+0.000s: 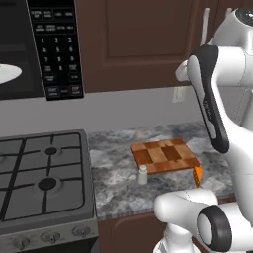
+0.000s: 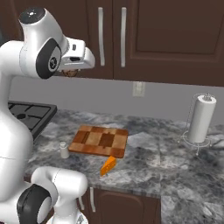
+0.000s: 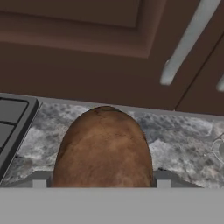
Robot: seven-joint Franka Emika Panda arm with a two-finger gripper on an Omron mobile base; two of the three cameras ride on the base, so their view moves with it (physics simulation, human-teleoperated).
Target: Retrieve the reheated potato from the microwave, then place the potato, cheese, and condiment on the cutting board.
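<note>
The dark brown rounded potato (image 3: 104, 148) sits between the two small grey finger tips of the two-finger gripper (image 3: 101, 181), which is closed on it; in the hand view the lump bulges up from the bottom, with the grey fingers pressed against its left and right flanks. In the right base view a sliver of the potato (image 2: 69, 72) peeks out beneath the white hand, held high in the air in front of the dark wooden cabinet doors (image 2: 131, 35), well above the speckled grey stone counter (image 2: 148, 153).

Below, the rectangular reddish-brown patchwork cutting board (image 1: 164, 155) lies flat on the counter with nothing on it. The small off-white cylindrical condiment shaker (image 1: 143, 175) stands upright just beside the board's near left corner, apart from it. The orange wedge of cheese (image 2: 108, 166) lies on the counter just off the board's near right corner.

The large black microwave (image 1: 56, 49) hangs open above the grey gas stove (image 1: 44, 178), its white round turntable (image 1: 9, 73) bare. A white paper towel roll (image 2: 202, 118) stands upright at the right.
</note>
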